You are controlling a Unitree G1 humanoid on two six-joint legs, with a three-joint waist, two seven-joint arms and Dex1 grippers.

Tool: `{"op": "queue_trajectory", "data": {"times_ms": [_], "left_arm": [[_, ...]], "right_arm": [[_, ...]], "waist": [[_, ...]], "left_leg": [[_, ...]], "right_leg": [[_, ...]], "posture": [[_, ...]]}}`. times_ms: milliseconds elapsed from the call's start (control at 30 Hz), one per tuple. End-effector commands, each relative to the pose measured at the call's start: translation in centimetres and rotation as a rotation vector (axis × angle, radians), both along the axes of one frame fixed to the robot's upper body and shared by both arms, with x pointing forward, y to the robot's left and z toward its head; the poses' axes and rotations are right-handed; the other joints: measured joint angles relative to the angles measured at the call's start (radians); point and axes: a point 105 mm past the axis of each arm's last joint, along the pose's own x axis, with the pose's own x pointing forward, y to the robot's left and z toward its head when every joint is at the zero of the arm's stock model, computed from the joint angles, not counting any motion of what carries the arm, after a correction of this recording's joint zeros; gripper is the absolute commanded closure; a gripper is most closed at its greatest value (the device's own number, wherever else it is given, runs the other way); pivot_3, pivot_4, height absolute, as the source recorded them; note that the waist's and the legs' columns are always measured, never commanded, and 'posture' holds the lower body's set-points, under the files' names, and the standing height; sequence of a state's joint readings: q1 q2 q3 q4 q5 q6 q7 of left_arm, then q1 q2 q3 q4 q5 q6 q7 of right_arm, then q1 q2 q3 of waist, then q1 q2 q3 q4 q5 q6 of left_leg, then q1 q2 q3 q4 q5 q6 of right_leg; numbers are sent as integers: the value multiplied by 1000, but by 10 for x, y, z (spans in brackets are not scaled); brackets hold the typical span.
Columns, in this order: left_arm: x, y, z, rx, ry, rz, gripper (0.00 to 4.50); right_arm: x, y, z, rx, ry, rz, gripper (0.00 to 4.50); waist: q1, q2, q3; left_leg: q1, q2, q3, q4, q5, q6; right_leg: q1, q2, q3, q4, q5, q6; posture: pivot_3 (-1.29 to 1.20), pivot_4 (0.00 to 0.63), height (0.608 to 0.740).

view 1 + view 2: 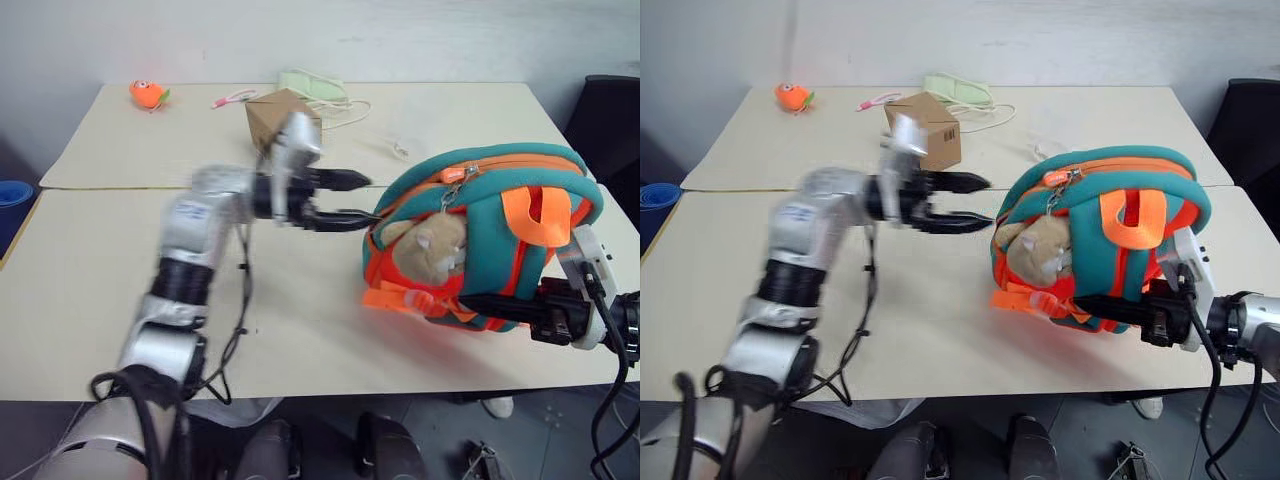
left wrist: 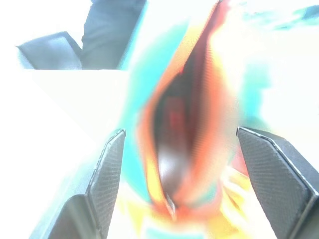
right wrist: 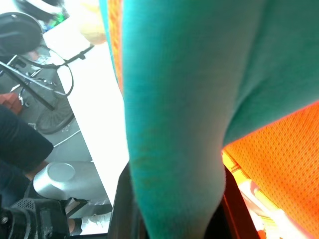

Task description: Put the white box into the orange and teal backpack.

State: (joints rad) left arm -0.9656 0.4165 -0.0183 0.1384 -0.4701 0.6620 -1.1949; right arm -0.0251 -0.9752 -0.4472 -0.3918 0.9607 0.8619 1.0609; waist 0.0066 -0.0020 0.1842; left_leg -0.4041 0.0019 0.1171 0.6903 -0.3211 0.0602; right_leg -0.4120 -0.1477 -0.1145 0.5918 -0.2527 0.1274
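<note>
The orange and teal backpack (image 1: 490, 200) lies on its side at the table's right, its zipped mouth gaping toward my left arm. A tan plush charm (image 1: 430, 250) hangs on its front. My left gripper (image 1: 365, 198) hovers level just left of that mouth, open and empty. In the left wrist view the dark opening of the backpack (image 2: 174, 124) sits straight ahead between the fingers (image 2: 107, 169). My right gripper (image 1: 485, 305) is at the backpack's lower right, shut on a teal fabric strap (image 3: 174, 124). The white box is hidden from view.
A brown cardboard box (image 1: 272, 112) stands behind my left gripper. Further back lie an orange toy (image 1: 148, 94), a pale green cloth item (image 1: 312, 84) and a white cable (image 1: 390, 148). A black chair (image 1: 610, 120) stands at the table's right.
</note>
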Motion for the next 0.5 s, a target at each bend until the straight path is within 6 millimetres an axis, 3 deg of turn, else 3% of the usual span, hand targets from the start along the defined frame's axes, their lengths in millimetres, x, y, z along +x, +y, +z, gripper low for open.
{"op": "queue_trajectory", "data": {"times_ms": [33, 233, 400, 500], "left_arm": [[-39, -13, 18, -16, -8, -161, 777], [-51, -45, -11, 56, 77, -167, 777], [-22, -77, -28, 56, 88, -15, 777], [-24, -90, -19, -1, 107, -42, 777]], "right_arm": [[-2, 6, 11, 15, -53, 11, 4500], [-1, 14, 15, 34, -57, 15, 4500], [-9, 24, 25, 88, -61, 69, 4500], [-18, 27, 28, 110, -51, 95, 4500]], "waist": [[21, 0, 0], [30, 0, 0], [29, 0, 0], [29, 0, 0]], "left_leg": [[0, -1, -1, 2, 0, 1], [0, -6, -5, 8, -5, 3], [-1, -4, -5, 7, -3, 3], [-1, -4, -4, 7, -3, 3]], "right_leg": [[1, -1, 0, 0, 0, 0], [8, -4, 5, -3, 3, 5], [6, -2, 3, -2, 2, 4], [5, -1, 1, -2, 2, 4]], "posture": [[0, 150, 740], [0, 150, 740], [0, 150, 740], [0, 150, 740]]}}
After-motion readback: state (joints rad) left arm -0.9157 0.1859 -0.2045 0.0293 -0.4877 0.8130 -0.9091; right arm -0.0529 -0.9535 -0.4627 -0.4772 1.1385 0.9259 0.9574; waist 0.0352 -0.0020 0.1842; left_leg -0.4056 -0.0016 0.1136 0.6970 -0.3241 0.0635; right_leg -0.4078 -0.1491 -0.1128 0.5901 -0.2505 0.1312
